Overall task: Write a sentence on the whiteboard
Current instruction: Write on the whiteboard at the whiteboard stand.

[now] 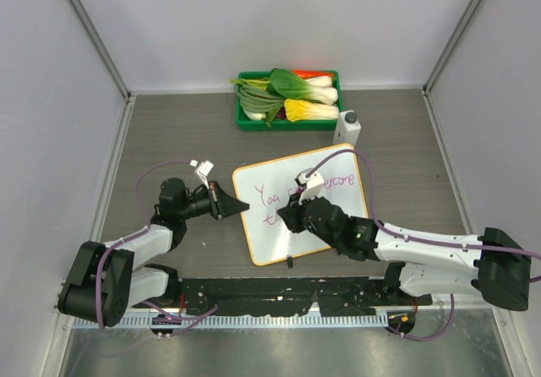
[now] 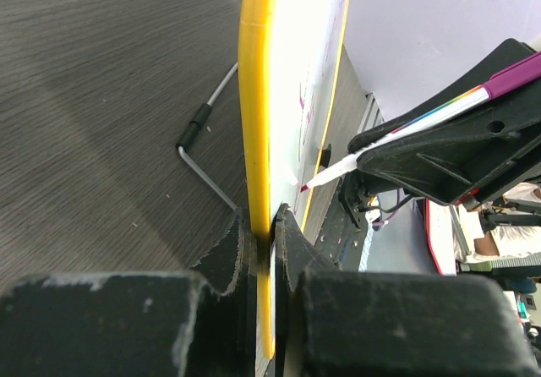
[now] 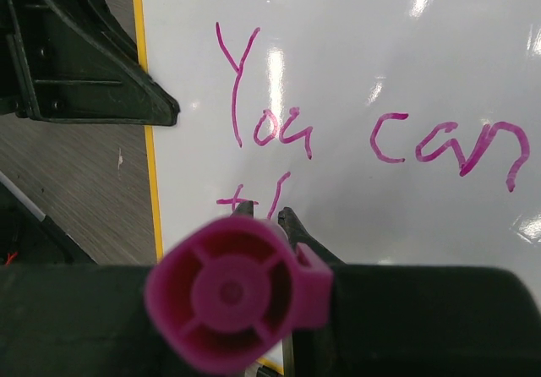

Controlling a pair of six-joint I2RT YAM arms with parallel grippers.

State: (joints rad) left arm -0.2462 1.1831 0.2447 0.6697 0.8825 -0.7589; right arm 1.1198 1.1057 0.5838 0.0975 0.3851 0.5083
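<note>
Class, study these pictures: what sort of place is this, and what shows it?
Probably a robot lab test cell: a table boxed in by plain white walls, a left arm and right arm bolted at its near edge, and staged props, a whiteboard and a tray of vegetables.

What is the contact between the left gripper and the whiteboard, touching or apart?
Touching. The left wrist view shows the left gripper shut on the whiteboard, a finger pressed against each face of its rim, no gap.
</note>
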